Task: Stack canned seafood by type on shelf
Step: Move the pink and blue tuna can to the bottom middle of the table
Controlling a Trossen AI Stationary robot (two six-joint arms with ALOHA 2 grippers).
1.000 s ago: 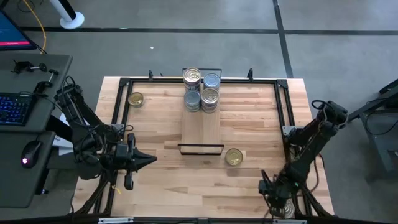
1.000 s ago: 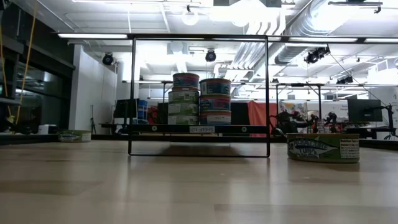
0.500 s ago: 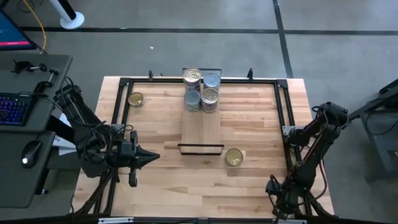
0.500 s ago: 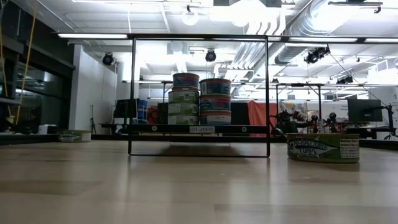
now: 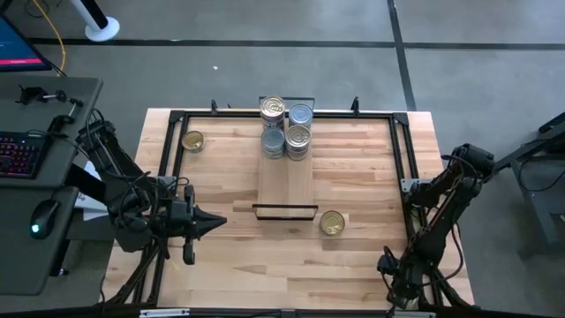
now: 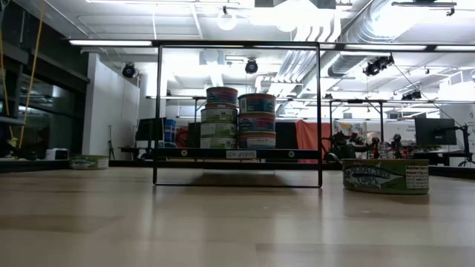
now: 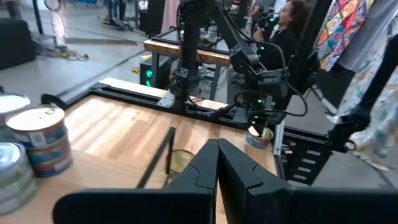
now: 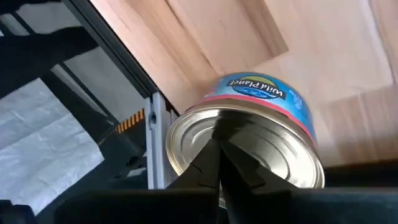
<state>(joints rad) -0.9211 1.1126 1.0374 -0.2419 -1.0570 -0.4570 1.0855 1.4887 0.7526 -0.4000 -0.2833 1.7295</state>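
Observation:
The shelf is a narrow wood plank with black wire frames at its ends. Four stacks of canned seafood stand on its far end; in the low view they are the tin stacks. One loose gold tin lies by the shelf's near end and another gold tin lies at the far left. A blue-labelled, silver-topped tin sits at the table's near right corner, also seen as the small tin. My right gripper is shut just above its lid. My left gripper hangs shut at the left. My right gripper comes at the blue-labelled tin from above, slanting down, with its shut fingertips over the lid. The tin rests flat on the table. I cannot tell whether the fingertips touch the lid.
A black rail frame runs around the tabletop; the blue tin sits beside its right-hand rail. Bare wood lies between the shelf and the near edge. A desk with a keyboard stands to the left.
My right gripper has sunk toward the table's near right corner and rolled about its own axis, ending over the blue-labelled tin. Its fingers have stayed shut. The tins and the shelf have kept still.

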